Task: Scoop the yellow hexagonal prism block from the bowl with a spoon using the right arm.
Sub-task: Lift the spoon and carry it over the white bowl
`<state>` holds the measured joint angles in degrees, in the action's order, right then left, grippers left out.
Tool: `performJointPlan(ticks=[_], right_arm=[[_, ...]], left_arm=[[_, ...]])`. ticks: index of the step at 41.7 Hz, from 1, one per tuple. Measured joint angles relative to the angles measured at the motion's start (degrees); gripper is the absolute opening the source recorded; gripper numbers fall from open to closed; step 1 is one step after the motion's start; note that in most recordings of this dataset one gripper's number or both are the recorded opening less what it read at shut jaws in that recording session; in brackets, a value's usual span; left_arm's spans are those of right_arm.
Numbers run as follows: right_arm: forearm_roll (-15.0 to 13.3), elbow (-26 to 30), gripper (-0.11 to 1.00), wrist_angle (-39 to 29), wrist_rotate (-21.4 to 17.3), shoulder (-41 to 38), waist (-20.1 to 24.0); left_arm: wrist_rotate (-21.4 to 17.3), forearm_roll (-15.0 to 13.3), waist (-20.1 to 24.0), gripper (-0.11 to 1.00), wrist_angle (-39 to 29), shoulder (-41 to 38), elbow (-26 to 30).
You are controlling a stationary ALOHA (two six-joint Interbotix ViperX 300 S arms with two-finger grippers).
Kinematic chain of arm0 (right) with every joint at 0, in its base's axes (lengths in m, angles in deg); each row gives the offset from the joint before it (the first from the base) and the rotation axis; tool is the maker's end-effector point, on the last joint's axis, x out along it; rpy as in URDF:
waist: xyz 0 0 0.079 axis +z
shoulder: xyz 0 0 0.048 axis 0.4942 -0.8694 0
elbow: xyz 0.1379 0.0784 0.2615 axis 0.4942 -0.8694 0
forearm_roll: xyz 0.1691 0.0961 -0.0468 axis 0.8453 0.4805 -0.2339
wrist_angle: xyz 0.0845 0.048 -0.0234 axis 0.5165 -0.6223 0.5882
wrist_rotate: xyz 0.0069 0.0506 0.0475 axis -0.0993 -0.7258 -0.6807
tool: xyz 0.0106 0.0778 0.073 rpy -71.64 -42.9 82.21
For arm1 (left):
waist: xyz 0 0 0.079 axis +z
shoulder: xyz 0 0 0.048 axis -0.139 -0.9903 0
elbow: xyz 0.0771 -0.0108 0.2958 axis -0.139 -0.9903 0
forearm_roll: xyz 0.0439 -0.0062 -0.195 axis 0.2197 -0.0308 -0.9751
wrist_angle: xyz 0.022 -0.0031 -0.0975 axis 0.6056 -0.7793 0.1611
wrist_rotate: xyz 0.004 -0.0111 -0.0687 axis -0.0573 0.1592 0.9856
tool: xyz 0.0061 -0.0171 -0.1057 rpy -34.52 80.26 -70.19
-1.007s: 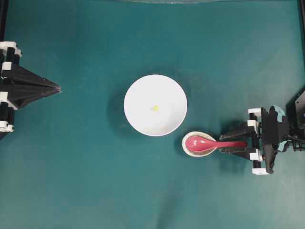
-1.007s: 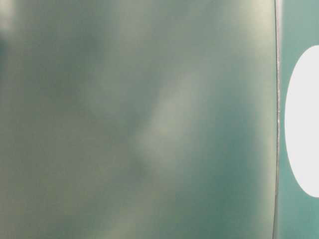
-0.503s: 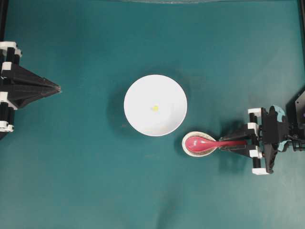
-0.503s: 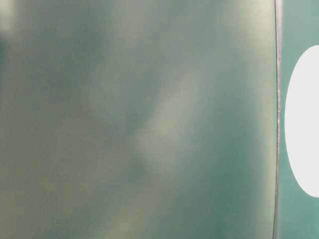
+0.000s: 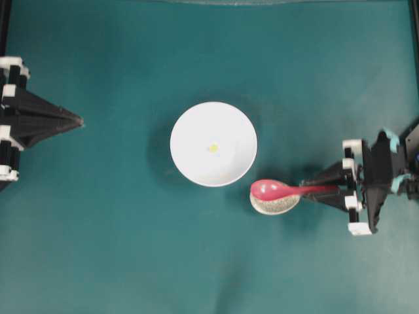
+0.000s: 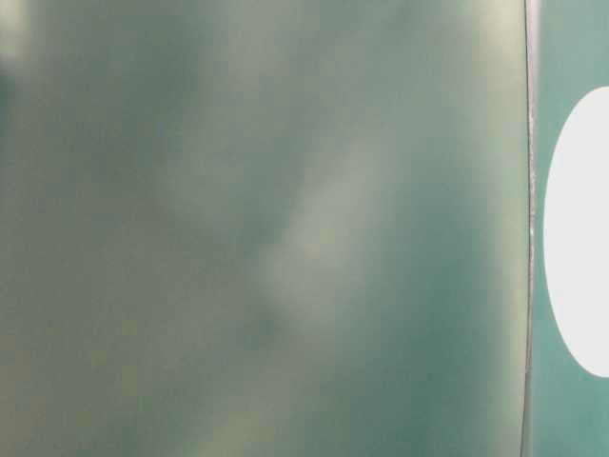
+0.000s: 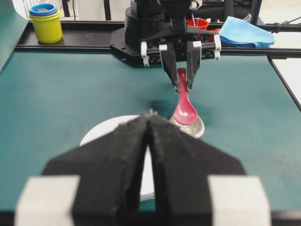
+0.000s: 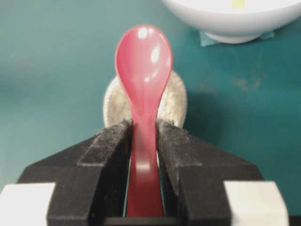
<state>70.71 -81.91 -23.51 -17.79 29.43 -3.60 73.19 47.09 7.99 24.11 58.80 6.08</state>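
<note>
My right gripper [image 8: 143, 141] is clamped on the spoon [image 8: 143, 80] handle, raised above the spoon rest [image 8: 174, 101] — a narrow pinch; the spoon may twist while scooping in the bowl [image 5: 213, 144].

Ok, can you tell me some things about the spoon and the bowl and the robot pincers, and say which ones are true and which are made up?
1. The right pincer is squeezing the handle of the red spoon. True.
2. The yellow block is riding in the spoon. False: it sits in the middle of the white bowl, and the spoon's scoop is empty.
3. The spoon's scoop is over the small speckled dish. True.
4. The left pincer is reaching into the bowl. False: it is shut and stays far off at the table's left edge.
5. The speckled dish is inside the bowl. False: it sits on the green table beside the bowl.
</note>
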Motion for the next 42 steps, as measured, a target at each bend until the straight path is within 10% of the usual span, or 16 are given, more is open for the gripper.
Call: performJointPlan(ticks=[19, 42], right_arm=[[0.0, 10.7, 0.25, -36.3, 20.1, 23.3, -14.8], [-1.2, 22.1, 0.25, -62.9, 21.2, 25.2, -31.4]], left_arm=[[0.8, 0.0, 0.0, 0.03, 0.0, -0.1, 0.0], [0.9, 0.0, 0.0, 0.03, 1.1, -0.1, 0.4]])
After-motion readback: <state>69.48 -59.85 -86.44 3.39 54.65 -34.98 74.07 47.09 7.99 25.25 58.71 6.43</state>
